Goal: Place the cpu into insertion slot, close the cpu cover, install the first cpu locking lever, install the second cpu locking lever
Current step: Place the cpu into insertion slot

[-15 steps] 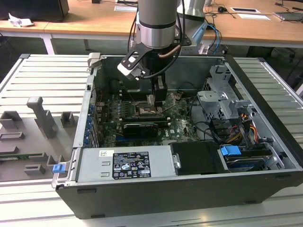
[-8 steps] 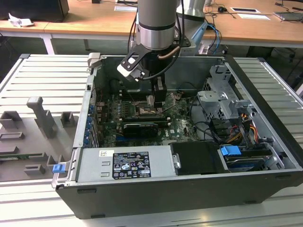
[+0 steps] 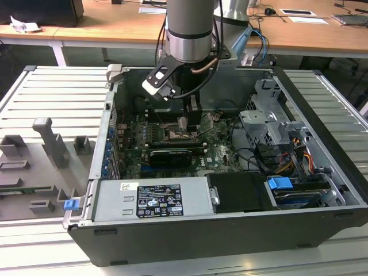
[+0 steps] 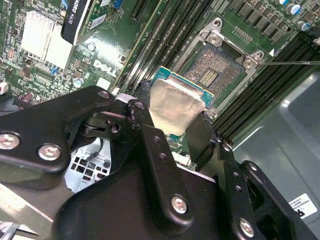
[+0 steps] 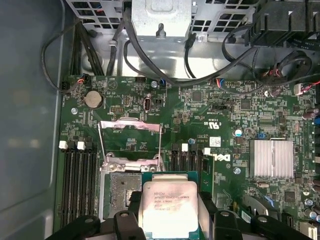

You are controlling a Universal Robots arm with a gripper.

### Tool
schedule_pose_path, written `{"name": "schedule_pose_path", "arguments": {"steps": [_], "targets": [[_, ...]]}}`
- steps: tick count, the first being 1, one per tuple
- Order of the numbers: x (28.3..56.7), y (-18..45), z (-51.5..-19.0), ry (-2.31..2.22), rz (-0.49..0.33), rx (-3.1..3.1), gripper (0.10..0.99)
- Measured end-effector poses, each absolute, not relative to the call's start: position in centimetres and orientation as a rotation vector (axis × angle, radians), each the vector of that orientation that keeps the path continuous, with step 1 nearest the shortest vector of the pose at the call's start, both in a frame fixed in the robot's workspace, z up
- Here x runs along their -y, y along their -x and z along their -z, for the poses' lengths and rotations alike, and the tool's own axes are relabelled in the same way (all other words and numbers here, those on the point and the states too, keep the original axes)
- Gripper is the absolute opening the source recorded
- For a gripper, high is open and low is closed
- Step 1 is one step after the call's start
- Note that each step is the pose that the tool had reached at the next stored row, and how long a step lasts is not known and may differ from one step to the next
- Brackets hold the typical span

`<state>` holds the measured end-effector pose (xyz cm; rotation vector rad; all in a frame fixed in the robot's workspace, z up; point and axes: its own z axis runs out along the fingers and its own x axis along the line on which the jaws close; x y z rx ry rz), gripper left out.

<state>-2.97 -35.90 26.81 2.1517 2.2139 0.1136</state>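
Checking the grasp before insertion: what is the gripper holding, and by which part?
The gripper holds the cpu, its fingers clamped on two opposite side edges of the chip.

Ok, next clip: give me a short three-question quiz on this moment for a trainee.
1. True or false: the end effector is shut on the cpu.
2. The cpu cover is: A) closed over the socket, B) swung open, C) lying off the board.
3. Is the cpu seated in the insertion slot?

Key: 1 true. 2 B. 3 No. The end effector holds it clear of the slot, whose contacts lie bare.
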Motion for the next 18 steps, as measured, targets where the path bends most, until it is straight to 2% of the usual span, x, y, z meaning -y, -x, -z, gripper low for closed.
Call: {"name": "schedule_pose_path", "arguments": {"steps": [18], "targets": [[34.0, 3.5, -24.9, -2.177, -0.113, -2.188, 0.525]]}}
